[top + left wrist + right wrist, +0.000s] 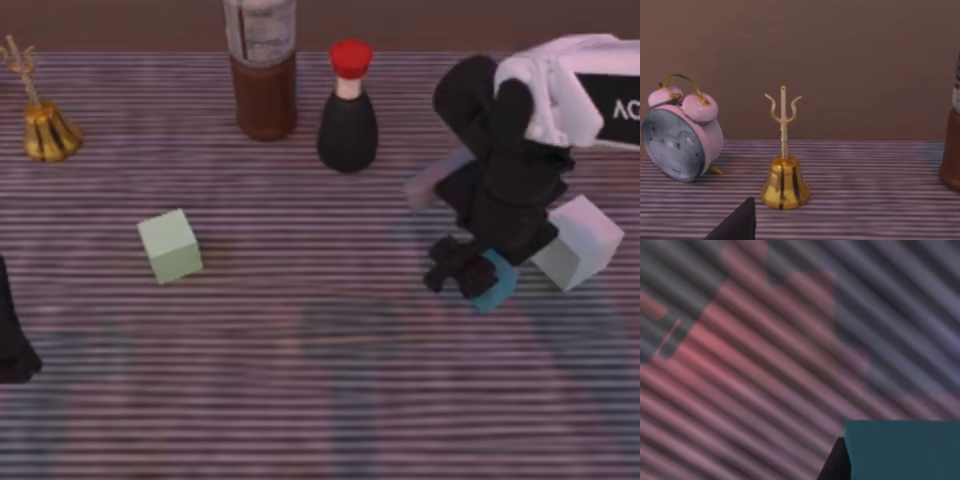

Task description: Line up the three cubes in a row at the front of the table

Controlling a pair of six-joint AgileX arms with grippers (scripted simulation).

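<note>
**Right gripper at the teal-blue cube, row not yet formed**

Striped purple-and-white table (300,400) fills the top view, with a sauce bottle (262,70), a red-capped soy bottle (348,110) and a gold bell (45,125) along the far edge. Right gripper (470,272) sits over the teal-blue cube (492,282) on the table's right side, just beside the lilac-white cube (580,242); its fingers appear to bracket the small cube, apparently clamped on it, though the arm hides the contact. The mint-green cube (170,246) lies well apart at mid-left. Left gripper (15,350) is parked at the left edge.

Left wrist view: an alarm clock (680,140) and the bell stand on the stripes; whether that gripper is wide or narrow cannot be told.

Right wrist view: the teal cube fills one corner close to the lens, a dark finger (835,465) against its side.

To do the step well, lift straight up clear of the lilac-white neighbour, carry toward the front edge, and set the cube down square, leaving room for two more.
</note>
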